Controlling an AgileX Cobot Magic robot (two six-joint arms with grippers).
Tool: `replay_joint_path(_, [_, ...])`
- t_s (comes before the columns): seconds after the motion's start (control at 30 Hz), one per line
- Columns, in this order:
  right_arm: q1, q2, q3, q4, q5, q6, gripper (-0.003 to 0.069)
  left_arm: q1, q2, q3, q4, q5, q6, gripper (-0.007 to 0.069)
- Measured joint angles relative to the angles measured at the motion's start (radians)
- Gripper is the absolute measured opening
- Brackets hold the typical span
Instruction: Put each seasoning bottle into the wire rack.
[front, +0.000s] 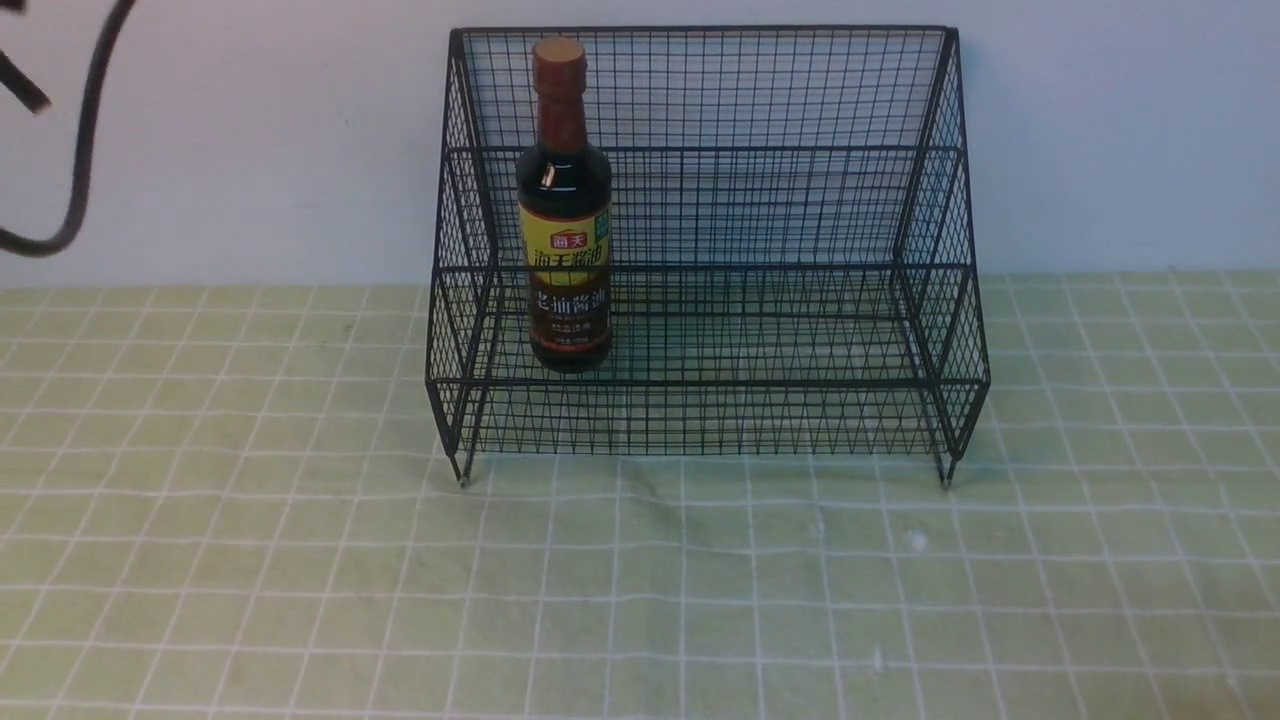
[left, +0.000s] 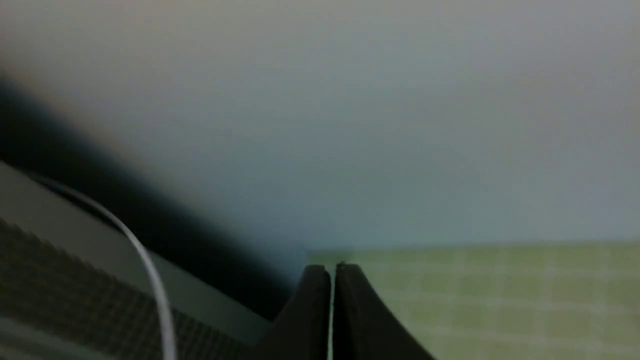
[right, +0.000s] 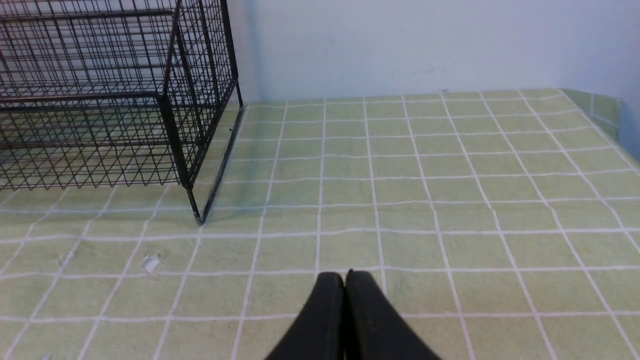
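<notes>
Front view: the bottle (front: 563, 215) was seen upright on the lower tier of the rack (front: 800, 120), toward nine o'clock. The left gripper (left: 331, 280), seemingly, and the right gripper (right: 345, 285) were pressed closed, empty. The tall bottle could be toppled if the rack were knocked.

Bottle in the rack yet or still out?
In: the seasoning bottle stands upright inside the wire rack near its left end, with mesh in front and behind.
</notes>
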Motion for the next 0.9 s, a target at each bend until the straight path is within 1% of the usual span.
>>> replay_joint_path(0.03, [0.0,0.0,0.0,0.0,0.0,0.0,-0.0015,0.0,-0.002,0.0,-0.044,0.01,0.008,-0.0006])
replay_joint_path(0.07, [0.0,0.0,0.0,0.0,0.0,0.0,-0.0015,0.0,-0.01,0.002,-0.212,0.035,0.085,-0.0006])
replay_joint_path(0.1, [0.0,0.0,0.0,0.0,0.0,0.0,-0.0015,0.0,-0.011,0.002,-0.232,0.037,0.094,-0.0006])
replay_joint_path(0.13, [0.0,0.0,0.0,0.0,0.0,0.0,-0.0015,0.0,-0.023,0.003,-0.338,0.041,0.146,-0.0006])
replay_joint_path(0.2, [0.0,0.0,0.0,0.0,0.0,0.0,-0.0015,0.0,-0.062,0.004,-0.511,0.035,0.236,-0.0006])
replay_joint_path(0.27, [0.0,0.0,0.0,0.0,0.0,0.0,-0.0015,0.0,-0.087,0.004,-0.572,0.025,0.265,-0.0006])
replay_joint_path(0.33, [0.0,0.0,0.0,0.0,0.0,0.0,-0.0015,0.0,-0.151,0.004,-0.658,0.003,0.324,-0.0006])
replay_joint_path(0.47, [0.0,0.0,0.0,0.0,0.0,0.0,-0.0015,0.0,-0.239,0.007,-0.724,0.003,0.349,-0.0006])
replay_joint_path(0.57, [0.0,0.0,0.0,0.0,0.0,0.0,-0.0015,0.0,-0.313,0.054,-0.74,-0.008,0.359,-0.0006])
replay_joint_path(0.7, [0.0,0.0,0.0,0.0,0.0,0.0,-0.0015,0.0,-0.471,0.205,-0.765,-0.042,0.361,-0.0006])
replay_joint_path(0.9, [0.0,0.0,0.0,0.0,0.0,0.0,-0.0015,0.0,-0.703,0.393,-0.811,-0.053,0.361,-0.0006])
